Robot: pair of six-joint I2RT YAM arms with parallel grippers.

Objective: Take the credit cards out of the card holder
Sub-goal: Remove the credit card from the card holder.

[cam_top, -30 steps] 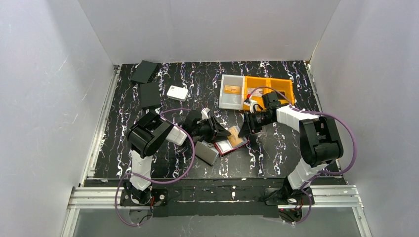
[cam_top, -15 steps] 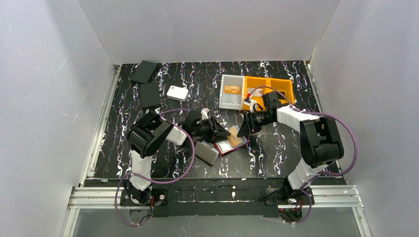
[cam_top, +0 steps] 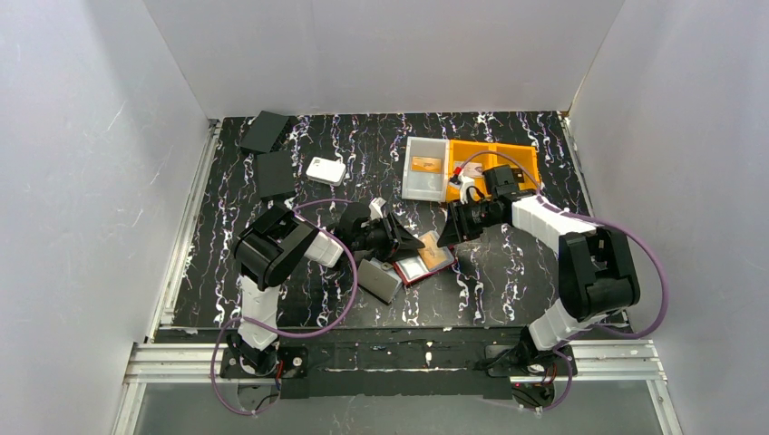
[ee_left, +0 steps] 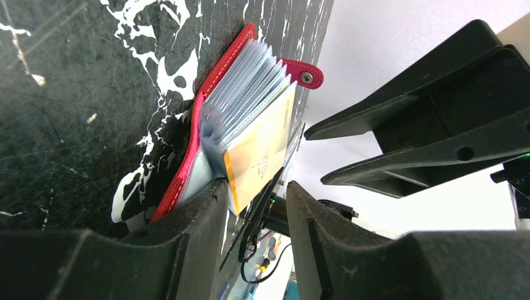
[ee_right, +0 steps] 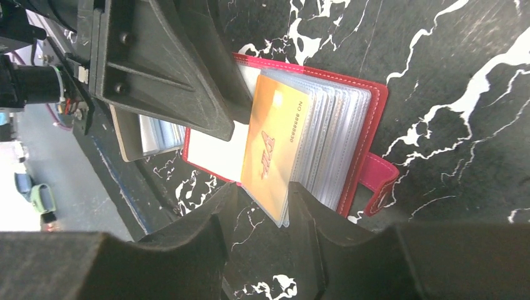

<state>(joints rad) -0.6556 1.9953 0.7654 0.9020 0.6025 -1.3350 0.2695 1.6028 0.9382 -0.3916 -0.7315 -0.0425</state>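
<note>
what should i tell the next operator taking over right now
Left gripper: open, fingers straddling the edge of the open red card holder's pages.
Right gripper: open, straddling the edge of the orange card, not closed on it.
Orange card sits in its clear sleeve. Another orange card lies in the clear tray.
Left: grip, pull this card, check remaining sleeves.

The orange card in the red card holder reads "NO 8888880" along its edge.
</note>
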